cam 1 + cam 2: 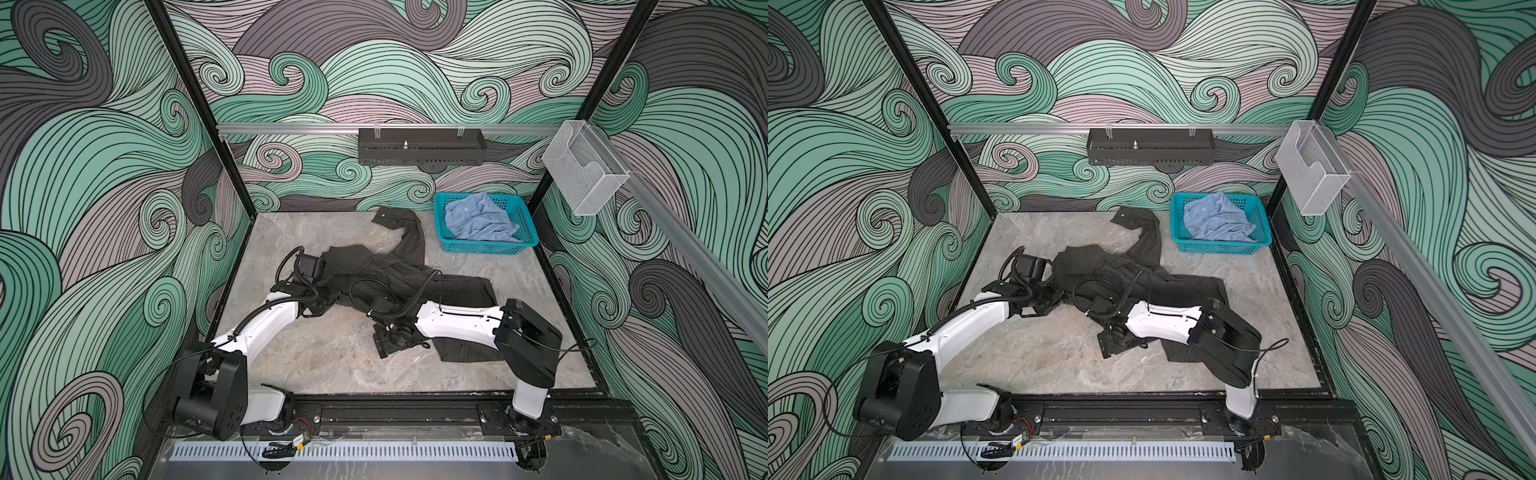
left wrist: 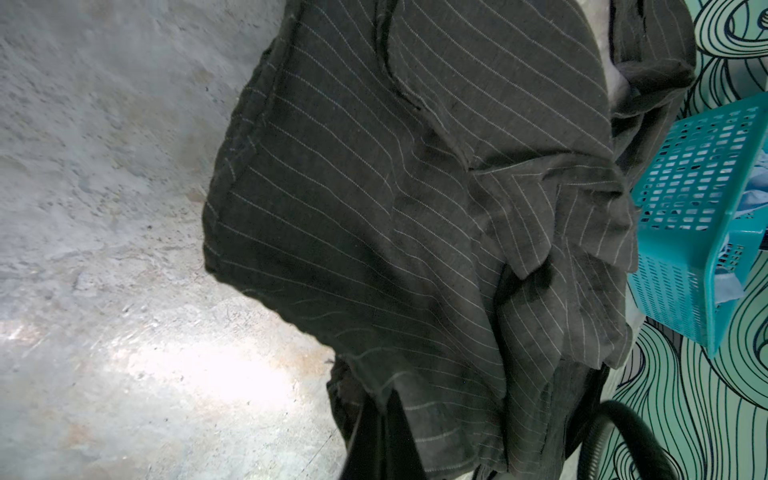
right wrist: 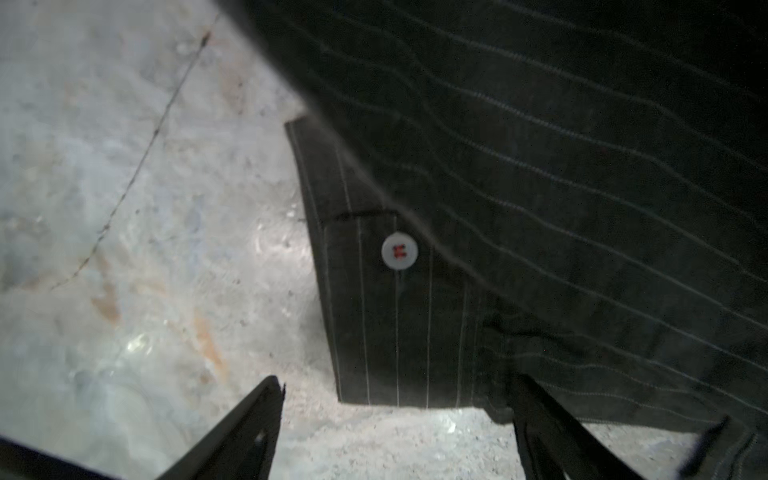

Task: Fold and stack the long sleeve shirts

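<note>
You are near the start. The dark grey shirt [image 1: 399, 278] lies crumpled on the worktop [image 1: 332, 357]. It is out of the basket [image 1: 482, 248] and in front of it, with one sleeve [image 1: 409, 237] reaching up just beside the basket. It is not flat and has no neat fold yet. The light blue shirt [image 1: 478, 220] sits bunched up inside the basket, so it looks untouched.

Your left claw [image 2: 378, 415] is clenched. It looks to be pinching an edge of the grey shirt, on the side far from the basket. Your right claw [image 3: 397, 380] is released, with its two fingers spread wide, one over bare worktop and one at the cloth. A cuff [image 3: 374, 311] with a white button [image 3: 399, 251] lies just in front of it, and it holds nothing.

I think you are spreading the grey shirt out. After that you have to fold it, take the blue shirt from the basket, fold it too, and stack the two.
</note>
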`<state>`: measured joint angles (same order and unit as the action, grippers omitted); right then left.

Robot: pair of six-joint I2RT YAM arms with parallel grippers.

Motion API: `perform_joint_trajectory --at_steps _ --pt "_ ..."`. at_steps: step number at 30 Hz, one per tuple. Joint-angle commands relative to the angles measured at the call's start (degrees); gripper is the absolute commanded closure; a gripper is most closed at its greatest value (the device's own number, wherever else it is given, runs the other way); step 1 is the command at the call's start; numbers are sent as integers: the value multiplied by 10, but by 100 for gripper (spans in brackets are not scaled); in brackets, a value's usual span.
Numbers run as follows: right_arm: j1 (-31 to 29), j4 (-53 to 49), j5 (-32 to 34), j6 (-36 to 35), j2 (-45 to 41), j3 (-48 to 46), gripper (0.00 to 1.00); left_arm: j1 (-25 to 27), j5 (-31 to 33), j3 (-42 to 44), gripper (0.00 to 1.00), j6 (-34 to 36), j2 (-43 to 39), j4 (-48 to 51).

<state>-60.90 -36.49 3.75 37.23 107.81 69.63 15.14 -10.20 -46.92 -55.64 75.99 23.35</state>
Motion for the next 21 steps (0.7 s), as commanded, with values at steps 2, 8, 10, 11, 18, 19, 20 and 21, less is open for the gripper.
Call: perform_joint_trajectory --at_steps 2,8,10,11,18,19,20,21 --pt "-4 -11 85 42 17 11 22 -10 -14 -13 100 12 -11 16" --pt "-4 -43 89 48 38 14 71 -22 -21 -14 100 16 -19 20" --pt "-4 -48 73 44 25 10 94 -25 -24 -13 100 16 -19 19" --pt "-5 -51 58 33 12 6 100 -25 -25 -11 100 15 -19 17" --pt "-113 -36 -102 -113 -146 -17 100 -38 -37 -10 100 24 -20 13" --pt "-144 -42 -117 -134 -157 -7 100 -41 -39 -12 100 27 -22 16" --pt "-177 -45 -134 -150 -162 4 100 -45 -39 -12 100 30 -24 19" --pt "-203 -45 -148 -159 -162 15 100 -48 -39 -13 100 31 -27 20"
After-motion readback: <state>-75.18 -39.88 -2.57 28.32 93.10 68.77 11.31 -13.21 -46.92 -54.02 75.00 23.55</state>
